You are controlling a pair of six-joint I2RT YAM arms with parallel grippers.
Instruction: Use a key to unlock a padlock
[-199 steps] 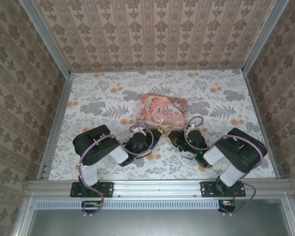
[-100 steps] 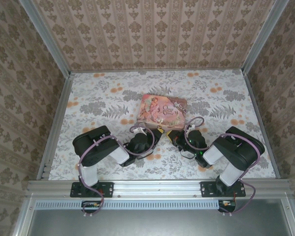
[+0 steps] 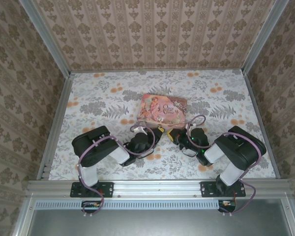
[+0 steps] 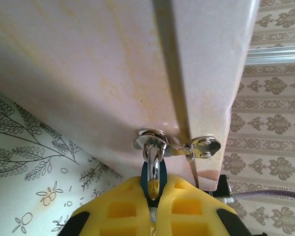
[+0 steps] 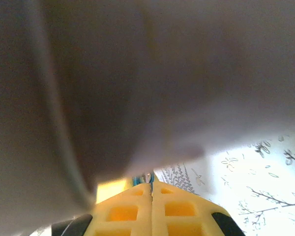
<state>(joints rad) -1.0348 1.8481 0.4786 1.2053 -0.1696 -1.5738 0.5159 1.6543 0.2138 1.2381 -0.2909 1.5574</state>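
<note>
My left hand [image 4: 152, 199] pinches the bluish padlock [image 4: 145, 180], shiny curved shackle [image 4: 156, 161] through the pink tin's [image 4: 103, 73] metal hasp [image 4: 155, 141]; my right hand [image 5: 151, 189] is pinched shut.

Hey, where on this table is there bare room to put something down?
Free: the strip between the back wall and the pink tin; the table's left side, from the tin to the left rail; the right side toward the right rail. Crowded: just in front of the tin, where the left arm and right arm meet.
</note>
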